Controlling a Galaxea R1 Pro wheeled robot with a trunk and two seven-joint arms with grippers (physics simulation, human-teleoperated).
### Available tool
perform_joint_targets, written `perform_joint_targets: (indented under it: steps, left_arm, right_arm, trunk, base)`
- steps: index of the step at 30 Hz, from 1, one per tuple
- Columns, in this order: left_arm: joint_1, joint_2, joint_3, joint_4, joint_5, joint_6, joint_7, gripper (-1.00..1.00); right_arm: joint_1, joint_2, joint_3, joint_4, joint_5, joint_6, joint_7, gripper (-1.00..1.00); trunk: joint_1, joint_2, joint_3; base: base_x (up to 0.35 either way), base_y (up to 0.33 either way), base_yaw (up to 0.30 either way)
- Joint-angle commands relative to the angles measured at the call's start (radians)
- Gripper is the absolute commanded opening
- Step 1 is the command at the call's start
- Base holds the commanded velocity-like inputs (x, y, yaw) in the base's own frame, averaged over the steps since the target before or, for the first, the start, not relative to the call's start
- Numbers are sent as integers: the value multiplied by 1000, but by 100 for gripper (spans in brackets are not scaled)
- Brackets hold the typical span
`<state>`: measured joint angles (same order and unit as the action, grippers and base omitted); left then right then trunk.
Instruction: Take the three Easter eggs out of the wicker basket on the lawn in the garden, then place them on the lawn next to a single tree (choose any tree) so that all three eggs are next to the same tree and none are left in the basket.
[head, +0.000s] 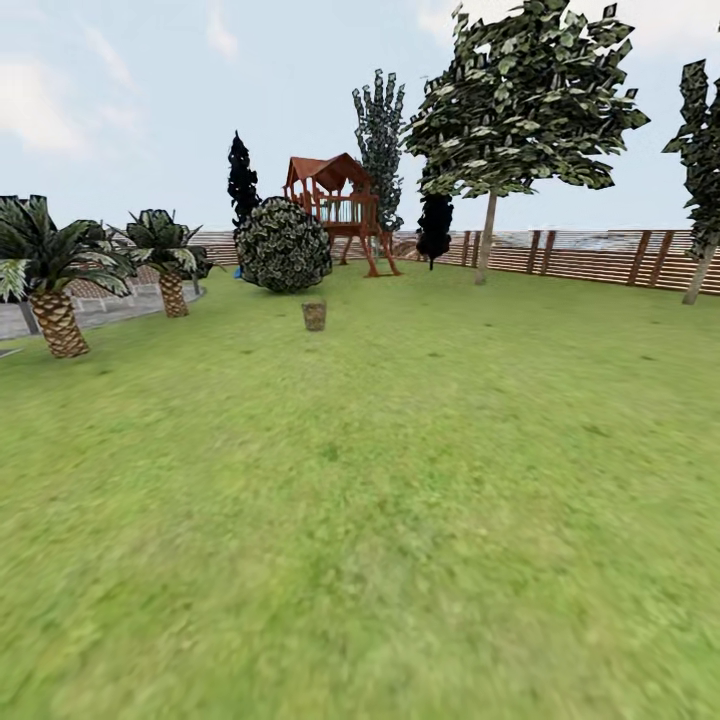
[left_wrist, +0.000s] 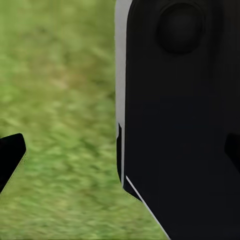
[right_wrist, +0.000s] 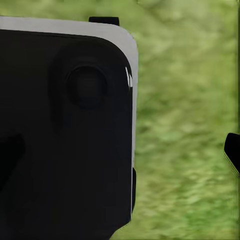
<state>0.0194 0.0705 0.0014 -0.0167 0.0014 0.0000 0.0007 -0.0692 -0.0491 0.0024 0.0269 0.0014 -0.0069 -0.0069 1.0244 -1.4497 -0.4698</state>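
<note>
The wicker basket (head: 314, 316) stands small and far off on the lawn (head: 380, 520), roughly straight ahead. No Easter eggs can be made out at this distance. A tall tree (head: 487, 240) with a pale trunk and broad canopy rises right of the basket by the fence, and another tree (head: 699, 270) stands at the far right. My left gripper (left_wrist: 120, 152) hangs over grass beside the robot's black body (left_wrist: 180, 125), its fingers (left_wrist: 10, 155) spread wide with nothing between them. My right gripper (right_wrist: 120, 152) is likewise open and empty, with one of its fingertips (right_wrist: 232, 152) over grass.
Behind the basket are a round bush (head: 283, 245) and a wooden playset (head: 340, 205). Two palms (head: 55, 300) stand at the left near a paved strip. A slatted fence (head: 600, 255) closes the back. Open grass stretches between me and the basket.
</note>
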Motion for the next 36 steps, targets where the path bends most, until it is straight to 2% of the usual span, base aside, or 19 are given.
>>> perform_joint_targets:
  steps: [1,36]
  left_arm:
    - [1,0,0,-2,0,0,0,100]
    - [1,0,0,-2,0,0,0,100]
  right_arm:
    - [-1,0,0,2,0,-1,-1,100]
    - [-1,0,-1,2,-2,-1,-1,100]
  trunk:
    - [1,0,-1]
    - [1,0,-1]
  base:
    - [337,0,0]
    - [338,0,10]
